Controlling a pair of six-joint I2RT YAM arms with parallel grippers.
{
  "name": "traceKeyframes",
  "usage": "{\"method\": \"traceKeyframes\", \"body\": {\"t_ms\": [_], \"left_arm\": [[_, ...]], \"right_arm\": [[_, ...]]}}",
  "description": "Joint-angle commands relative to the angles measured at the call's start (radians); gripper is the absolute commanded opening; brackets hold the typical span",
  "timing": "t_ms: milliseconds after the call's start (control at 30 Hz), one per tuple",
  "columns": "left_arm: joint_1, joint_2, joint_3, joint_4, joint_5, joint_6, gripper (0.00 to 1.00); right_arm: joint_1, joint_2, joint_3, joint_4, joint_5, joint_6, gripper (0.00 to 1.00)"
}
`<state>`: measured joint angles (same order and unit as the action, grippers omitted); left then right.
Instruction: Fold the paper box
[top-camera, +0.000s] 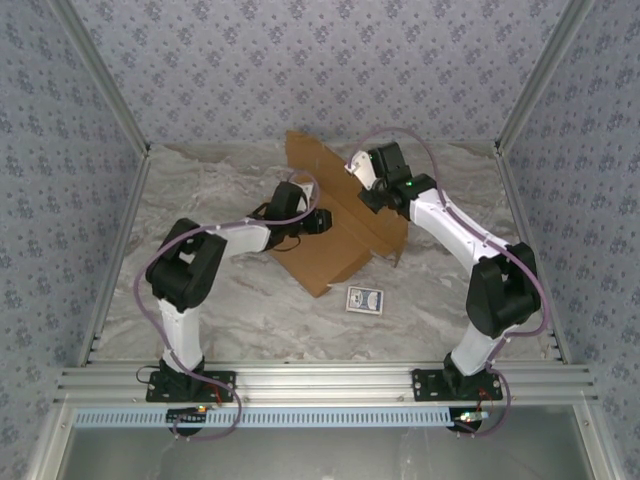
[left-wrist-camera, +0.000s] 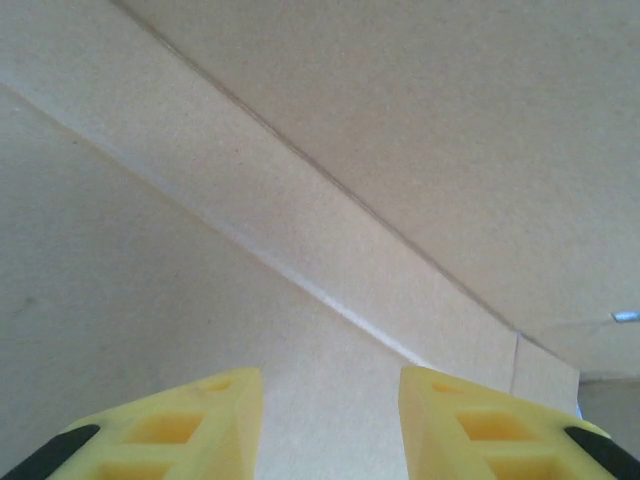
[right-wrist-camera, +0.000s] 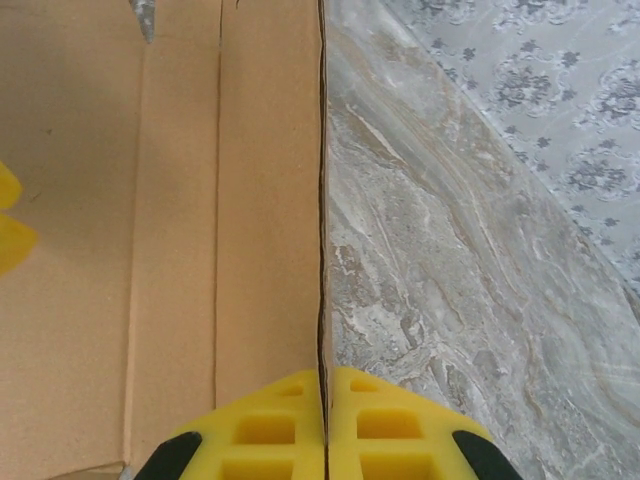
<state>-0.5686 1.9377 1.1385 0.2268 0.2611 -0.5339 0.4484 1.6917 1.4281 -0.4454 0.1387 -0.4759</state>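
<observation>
The paper box (top-camera: 335, 240) is a brown cardboard die-cut sheet lying at the middle of the marble table, with its far panel raised. My right gripper (right-wrist-camera: 325, 385) is shut on the edge of that raised panel (right-wrist-camera: 270, 200); the thin cardboard edge runs straight up from between its yellow fingers (right-wrist-camera: 270, 420). My left gripper (left-wrist-camera: 330, 385) is open, its yellow fingers (left-wrist-camera: 200, 420) hovering just over the box's inner face (left-wrist-camera: 150, 270) near a fold crease. In the top view the left gripper (top-camera: 318, 220) sits over the sheet's left part and the right gripper (top-camera: 375, 195) at its far right.
A small blue patterned card (top-camera: 364, 299) lies on the table (top-camera: 220, 300) in front of the sheet. Patterned walls (top-camera: 320, 60) close in the back and both sides. An aluminium rail (top-camera: 320, 380) runs along the near edge.
</observation>
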Motion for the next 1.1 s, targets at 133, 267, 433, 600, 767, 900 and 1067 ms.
{"method": "traceKeyframes", "body": {"t_ms": [133, 267, 433, 600, 767, 900, 1067], "left_arm": [[0.033, -0.134, -0.177, -0.088, -0.025, 0.049, 0.41], [0.032, -0.188, -0.258, -0.085, -0.022, 0.042, 0.40], [0.025, -0.266, -0.358, -0.081, -0.026, 0.027, 0.40], [0.021, -0.333, -0.438, -0.094, -0.047, 0.030, 0.40], [0.025, -0.362, -0.447, -0.121, -0.060, 0.057, 0.40], [0.032, -0.362, -0.442, -0.117, -0.062, 0.050, 0.40], [0.054, -0.350, -0.428, -0.115, -0.052, 0.035, 0.40]], "right_arm": [[-0.001, -0.008, 0.049, -0.117, -0.183, -0.090, 0.00], [0.012, -0.001, 0.053, -0.122, -0.210, -0.099, 0.00], [0.045, 0.020, 0.068, -0.137, -0.211, -0.112, 0.00], [0.081, 0.031, 0.063, -0.122, -0.123, -0.143, 0.00], [0.119, 0.042, 0.048, -0.066, 0.097, -0.226, 0.00], [0.152, 0.041, -0.003, 0.053, 0.250, -0.331, 0.00], [0.188, 0.018, -0.092, 0.242, 0.340, -0.455, 0.00]]}}
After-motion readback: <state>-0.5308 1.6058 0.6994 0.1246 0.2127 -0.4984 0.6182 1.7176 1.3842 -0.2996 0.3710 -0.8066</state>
